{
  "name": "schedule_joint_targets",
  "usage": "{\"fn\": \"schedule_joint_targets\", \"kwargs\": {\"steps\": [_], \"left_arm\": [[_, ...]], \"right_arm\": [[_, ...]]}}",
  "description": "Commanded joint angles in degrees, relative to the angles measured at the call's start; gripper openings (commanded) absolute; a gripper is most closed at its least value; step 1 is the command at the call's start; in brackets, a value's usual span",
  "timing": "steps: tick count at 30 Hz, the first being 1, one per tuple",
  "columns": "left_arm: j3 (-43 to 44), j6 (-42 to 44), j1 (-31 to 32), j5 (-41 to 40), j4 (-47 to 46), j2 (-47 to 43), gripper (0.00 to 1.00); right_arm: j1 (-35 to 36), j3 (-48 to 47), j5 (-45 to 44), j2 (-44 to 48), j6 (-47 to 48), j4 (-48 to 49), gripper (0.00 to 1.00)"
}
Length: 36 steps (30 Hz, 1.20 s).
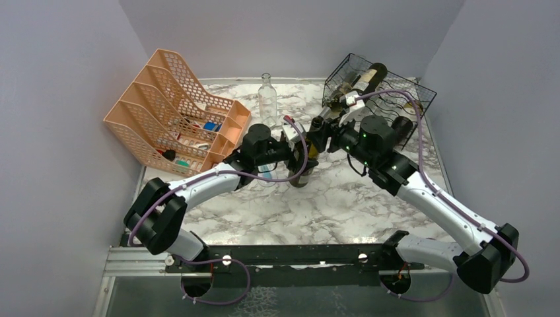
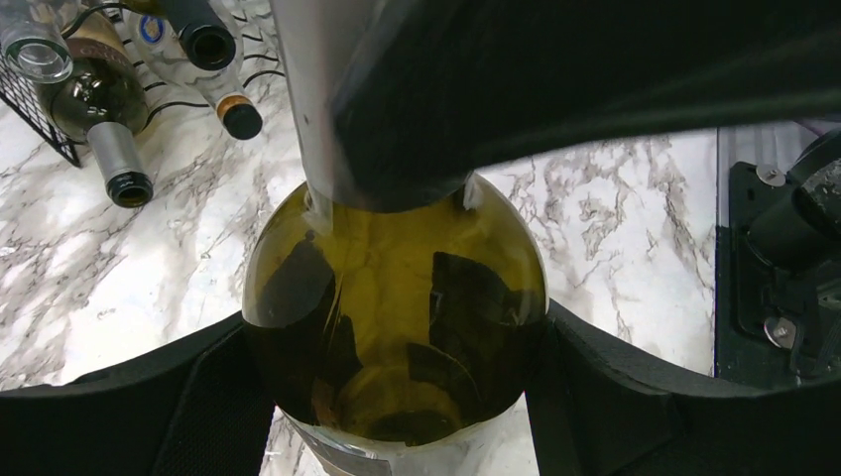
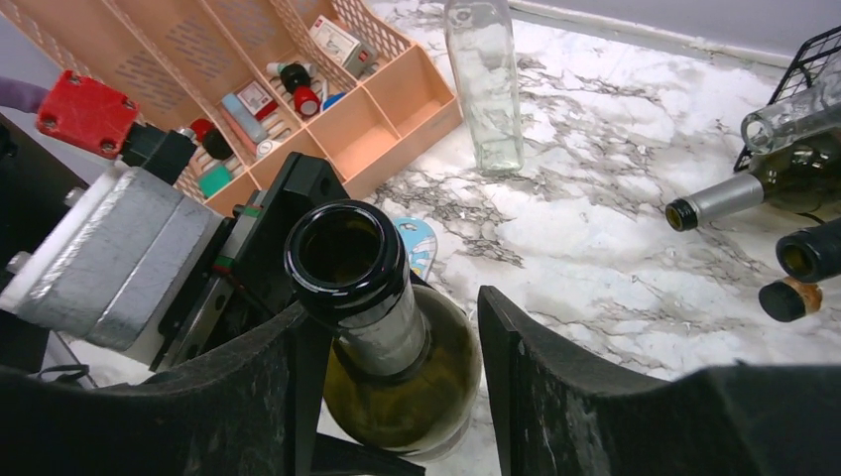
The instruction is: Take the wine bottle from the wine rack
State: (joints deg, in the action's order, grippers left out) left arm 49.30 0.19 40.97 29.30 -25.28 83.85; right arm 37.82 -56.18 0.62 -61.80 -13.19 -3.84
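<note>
Between the fingers of your left hand (image 2: 395, 315) sits the wine bottle (image 3: 402, 382). Both fingers press the olive-green body at its widest part, so this hand carries the load. Directly above that grip, your right hand (image 3: 392, 307) brackets the neck. Its jaws stand narrow but unclamped: a gap shows beside the right-side finger, while the other finger lies against or just beside the glass. Treat this as a grip still closing, to take the bottle over from the left hand, not as a guide hold.

The bottle is clear of the wine rack (image 1: 335, 76), which stands beyond the right hand and to its right. Beneath both hands is the desk (image 1: 343, 205); you cannot tell whether the bottle's base touches it.

Ahead of the right hand, the other bottles (image 3: 714, 198) lie on the rack with their necks pointing out toward it. A clear glass bottle (image 3: 483, 79) stands farther ahead, so route any move away from it.
</note>
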Motion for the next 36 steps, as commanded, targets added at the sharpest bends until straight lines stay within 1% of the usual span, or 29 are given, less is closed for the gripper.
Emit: {"fn": "schedule_joint_targets", "kwargs": {"steps": [1,3,7,9,10,11,12,13,15,16,19,23,26,31,33,36], "left_arm": [[3.61,-2.48,-1.24,5.40,-6.45,0.25,0.36],[3.95,-2.81,-1.77,6.29,-6.45,0.59,0.35],[3.80,-2.75,-2.83,6.38,-6.45,0.09,0.35],[3.87,-2.85,-3.45,6.34,-6.45,-0.05,0.39],[3.88,-3.07,-3.85,6.26,-6.45,-0.25,0.43],[3.89,-3.20,-4.21,6.03,-6.47,-0.40,0.50],[3.76,-3.32,-4.69,5.58,-6.45,-0.81,0.60],[3.60,-3.34,-5.17,5.16,-6.45,-1.18,0.71],[3.39,-3.20,-6.26,4.49,-6.45,-2.01,0.97],[3.36,-2.91,-6.90,4.33,-6.45,-2.43,0.99],[2.95,-2.59,-9.64,3.18,-6.45,-4.40,0.99],[1.72,-2.79,-13.37,0.02,-7.52,-8.66,0.99],[0.59,-1.00,-14.94,-2.63,-8.07,-11.74,0.99],[-1.88,2.48,-16.44,-13.29,-9.37,-15.81,0.99],[-1.86,1.70,-16.93,-18.88,-9.70,-15.85,0.99],[-1.48,-2.38,-17.71,-27.60,-9.65,-15.02,0.99]], "right_arm": [[0.29,-1.47,0.02,-3.27,0.10,4.10,0.56],[0.18,-1.64,0.58,-4.85,0.00,5.03,0.53],[0.24,-3.04,0.39,-7.88,0.06,5.71,0.44],[0.26,-3.64,0.50,-9.15,0.22,6.47,0.42],[0.27,-4.12,0.81,-9.80,0.41,6.89,0.38],[0.29,-4.64,1.17,-10.54,0.52,7.01,0.32],[0.24,-5.20,1.28,-11.14,0.51,7.22,0.28],[0.22,-5.49,1.45,-11.83,0.58,7.75,0.26],[0.19,-6.30,1.56,-13.10,0.75,8.80,0.21],[0.23,-6.77,1.46,-13.94,0.98,9.14,0.19],[0.28,-9.62,-1.23,-16.50,1.77,9.07,0.15],[0.23,-14.68,-8.90,-20.15,2.85,8.27,0.04],[0.20,-16.25,-11.64,-22.47,4.06,11.31,0.02],[-0.28,-19.65,-13.37,-27.98,5.46,16.16,0.02],[-0.83,-21.49,-13.82,-30.58,5.54,17.74,0.01],[-1.58,-24.78,-14.62,-34.53,6.71,19.50,0.01]]}}
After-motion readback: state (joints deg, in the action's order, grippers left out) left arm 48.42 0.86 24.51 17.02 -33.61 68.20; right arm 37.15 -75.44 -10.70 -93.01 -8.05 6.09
